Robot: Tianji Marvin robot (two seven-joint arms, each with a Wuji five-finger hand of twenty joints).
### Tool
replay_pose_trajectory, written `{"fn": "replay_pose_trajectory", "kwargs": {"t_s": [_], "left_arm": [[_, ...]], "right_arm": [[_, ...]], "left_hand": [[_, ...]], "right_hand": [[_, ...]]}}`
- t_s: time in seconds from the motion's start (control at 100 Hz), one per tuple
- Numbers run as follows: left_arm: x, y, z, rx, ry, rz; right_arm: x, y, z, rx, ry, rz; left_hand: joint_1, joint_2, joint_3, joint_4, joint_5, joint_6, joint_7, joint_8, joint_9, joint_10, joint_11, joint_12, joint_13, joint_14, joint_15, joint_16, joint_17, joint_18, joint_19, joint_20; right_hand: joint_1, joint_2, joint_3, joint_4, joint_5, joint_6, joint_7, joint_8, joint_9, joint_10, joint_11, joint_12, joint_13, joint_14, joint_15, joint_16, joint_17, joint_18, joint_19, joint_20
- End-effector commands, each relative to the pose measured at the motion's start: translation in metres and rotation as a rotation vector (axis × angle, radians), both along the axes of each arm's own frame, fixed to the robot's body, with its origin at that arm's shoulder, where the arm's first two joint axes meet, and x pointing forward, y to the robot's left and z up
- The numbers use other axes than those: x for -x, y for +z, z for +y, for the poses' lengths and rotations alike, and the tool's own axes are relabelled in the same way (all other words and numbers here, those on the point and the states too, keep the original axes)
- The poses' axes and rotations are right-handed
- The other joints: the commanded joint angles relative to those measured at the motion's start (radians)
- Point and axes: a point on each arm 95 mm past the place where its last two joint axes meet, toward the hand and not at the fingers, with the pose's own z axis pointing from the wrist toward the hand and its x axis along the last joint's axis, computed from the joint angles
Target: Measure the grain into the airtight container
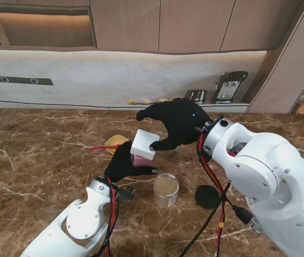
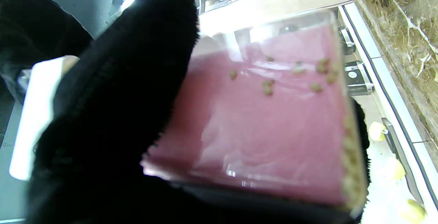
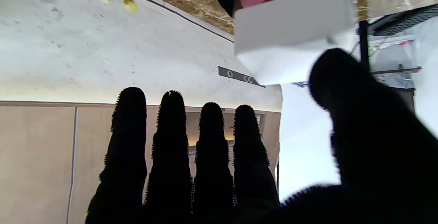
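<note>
My left hand is shut on a clear pink container, held up off the table. Its white lid sits tilted on top. In the left wrist view the container holds a layer of grain along its bottom, and the lid shows past my left hand. My right hand hovers over it, four fingers stretched straight, the thumb tip against the lid. A glass jar of grain stands open just right of my left wrist.
A round black lid lies on the marble table right of the jar. A yellow scoop with a red handle lies left of the container. Red and black cables hang from my right forearm. Small yellow items sit on the back ledge.
</note>
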Motion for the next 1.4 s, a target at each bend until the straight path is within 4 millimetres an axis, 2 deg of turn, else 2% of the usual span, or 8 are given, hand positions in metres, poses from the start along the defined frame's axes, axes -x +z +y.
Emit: {"fn": "replay_pose_trajectory", "kwargs": {"t_s": [0.0, 0.26, 0.58, 0.72, 1.01, 1.13, 1.23, 1.39], "left_arm": [[0.002, -0.001, -0.001, -0.002, -0.002, 0.004], [0.001, 0.001, 0.000, -0.006, -0.006, 0.002], [0.002, 0.000, -0.001, -0.012, -0.015, 0.003], [0.001, 0.000, -0.001, -0.012, -0.015, 0.001], [0.001, 0.000, -0.002, -0.008, -0.013, -0.001], [0.002, -0.001, -0.003, -0.006, -0.013, -0.001], [0.002, 0.000, -0.003, -0.003, -0.013, -0.002], [0.002, 0.000, -0.003, -0.002, -0.012, -0.003]], "right_arm": [[0.001, 0.005, -0.004, 0.019, 0.013, -0.003], [-0.001, 0.005, -0.008, 0.085, 0.088, 0.073], [-0.005, -0.008, 0.002, 0.159, 0.137, 0.106], [-0.007, -0.011, 0.007, 0.169, 0.145, 0.113], [-0.008, -0.016, 0.014, 0.137, 0.122, 0.097], [-0.009, -0.018, 0.017, 0.119, 0.106, 0.091], [-0.011, -0.022, 0.021, 0.090, 0.088, 0.056], [-0.015, -0.028, 0.026, 0.057, 0.074, 0.023]], "left_hand": [[0.232, 0.529, 0.359, -0.014, 0.283, -0.300, 0.417, 0.015, 0.090, -0.137, 0.122, 0.007, 0.103, -0.068, 0.098, 0.047, 0.007, -0.065, 0.017, -0.001], [0.232, 0.530, 0.358, -0.013, 0.283, -0.303, 0.418, 0.016, 0.089, -0.137, 0.123, 0.005, 0.104, -0.069, 0.099, 0.046, 0.009, -0.068, 0.018, -0.002], [0.232, 0.529, 0.358, -0.013, 0.282, -0.301, 0.419, 0.017, 0.089, -0.135, 0.124, 0.007, 0.104, -0.068, 0.099, 0.047, 0.009, -0.066, 0.017, -0.002], [0.231, 0.530, 0.359, -0.013, 0.282, -0.300, 0.418, 0.016, 0.089, -0.134, 0.125, 0.009, 0.104, -0.067, 0.099, 0.048, 0.007, -0.065, 0.016, -0.003], [0.233, 0.527, 0.359, -0.014, 0.283, -0.299, 0.417, 0.016, 0.090, -0.132, 0.124, 0.011, 0.102, -0.066, 0.098, 0.048, 0.005, -0.064, 0.015, -0.002], [0.233, 0.528, 0.359, -0.014, 0.284, -0.298, 0.417, 0.016, 0.090, -0.134, 0.123, 0.010, 0.102, -0.066, 0.097, 0.048, 0.004, -0.064, 0.014, -0.002], [0.232, 0.528, 0.359, -0.015, 0.283, -0.301, 0.417, 0.016, 0.090, -0.135, 0.122, 0.008, 0.102, -0.069, 0.096, 0.048, 0.003, -0.065, 0.012, -0.003], [0.233, 0.528, 0.359, -0.015, 0.283, -0.302, 0.418, 0.016, 0.090, -0.136, 0.123, 0.006, 0.103, -0.069, 0.097, 0.048, 0.003, -0.065, 0.012, -0.003]], "right_hand": [[-0.048, -0.071, 0.324, -0.013, -0.048, -0.010, -0.039, -0.011, -0.047, -0.011, -0.025, -0.025, -0.050, -0.011, -0.022, -0.019, -0.021, -0.006, -0.044, 0.051], [0.074, -0.158, 0.575, -0.043, -0.094, -0.079, -0.072, -0.004, -0.132, 0.005, -0.042, -0.027, -0.100, -0.014, -0.035, -0.021, -0.032, -0.016, -0.083, 0.068], [0.163, -0.166, 0.571, -0.068, -0.103, -0.265, -0.063, 0.052, -0.157, -0.019, -0.028, -0.013, -0.122, -0.042, -0.028, -0.008, -0.046, -0.021, -0.103, 0.085], [0.114, -0.153, 0.501, -0.085, -0.056, -0.296, -0.013, 0.118, -0.149, -0.026, -0.015, 0.001, -0.121, -0.046, -0.016, 0.008, -0.044, -0.020, -0.102, 0.105], [-0.058, -0.095, 0.276, -0.126, 0.069, -0.262, 0.117, 0.217, -0.074, -0.031, 0.004, 0.020, -0.076, -0.047, 0.016, 0.034, -0.010, -0.010, -0.062, 0.134], [-0.135, -0.049, 0.186, -0.128, 0.143, -0.183, 0.145, 0.219, -0.025, -0.027, 0.015, 0.024, -0.044, -0.045, 0.033, 0.042, 0.016, -0.013, -0.031, 0.143], [-0.169, -0.033, 0.158, -0.126, 0.233, -0.104, 0.177, 0.218, 0.034, -0.027, 0.033, 0.028, -0.006, -0.052, 0.047, 0.046, 0.051, -0.025, 0.003, 0.151], [-0.220, -0.049, 0.133, -0.133, 0.365, -0.098, 0.240, 0.217, 0.108, -0.030, 0.054, 0.030, 0.032, -0.043, 0.064, 0.049, 0.089, -0.033, 0.064, 0.165]]}}
